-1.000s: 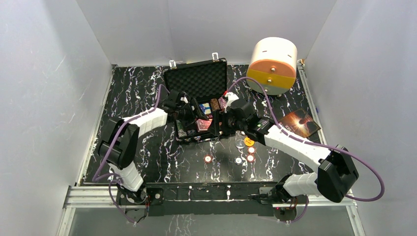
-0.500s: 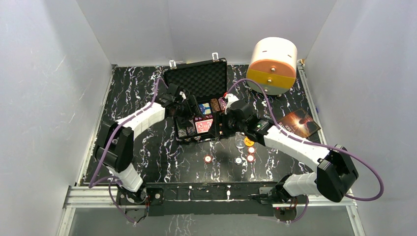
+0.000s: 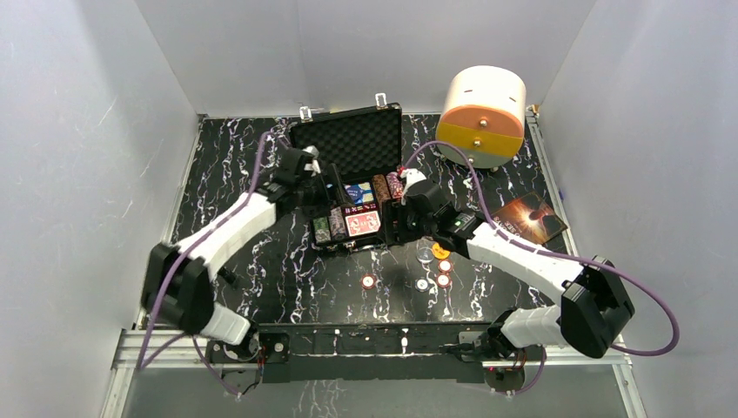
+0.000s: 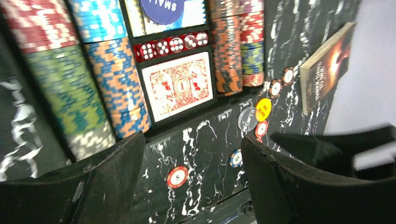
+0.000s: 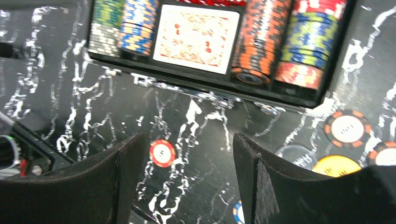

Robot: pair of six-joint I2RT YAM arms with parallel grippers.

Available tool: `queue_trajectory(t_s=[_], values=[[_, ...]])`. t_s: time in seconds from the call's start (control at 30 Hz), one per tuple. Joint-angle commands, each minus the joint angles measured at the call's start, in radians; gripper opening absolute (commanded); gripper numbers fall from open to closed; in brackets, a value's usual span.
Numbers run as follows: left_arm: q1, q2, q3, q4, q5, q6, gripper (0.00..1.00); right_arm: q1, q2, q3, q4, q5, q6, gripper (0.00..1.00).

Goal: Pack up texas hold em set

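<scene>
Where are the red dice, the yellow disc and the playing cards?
red dice (image 4: 176,44): left wrist view, middle die of the row.
yellow disc (image 4: 264,108): left wrist view, centre of its face.
playing cards (image 4: 178,86): left wrist view, middle of the red back.

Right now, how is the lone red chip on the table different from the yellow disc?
The red chip has a striped rim and white centre; the yellow disc is mostly yellow. The red chip lies alone; the yellow disc sits against a clear disc. Both lie flat on the table, outside the briefcase.
</scene>
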Motion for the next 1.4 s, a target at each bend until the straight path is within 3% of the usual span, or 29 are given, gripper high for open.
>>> queue_trajectory(t_s=[0.0, 0.2, 0.33, 0.47, 0.9, 1.37], values=[[-0.004, -0.290, -0.086, -0.027, -0.129, 0.118, 0.75, -0.010, -0.065, 0.016, -0.120, 0.162, -0.023, 0.77], [-0.004, -0.578, -0.208, -0.077, -0.225, 0.197, 0.83, -0.054, -0.089, -0.001, -0.277, 0.353, -0.014, 0.78], [-0.004, -0.696, -0.255, -0.084, -0.242, 0.227, 0.86, -0.066, -0.063, -0.011, -0.316, 0.370, -0.005, 0.78], [-0.004, -0.766, -0.284, -0.106, -0.284, 0.230, 0.98, -0.066, -0.017, -0.021, -0.311, 0.329, -0.020, 0.78], [-0.004, -0.868, -0.390, -0.145, -0.312, 0.218, 0.98, -0.065, 0.206, 0.002, -0.266, 0.254, -0.039, 0.72], [-0.005, -0.883, -0.407, -0.154, -0.331, 0.210, 0.98, -0.051, 0.269, -0.015, -0.227, 0.256, -0.040, 0.61]])
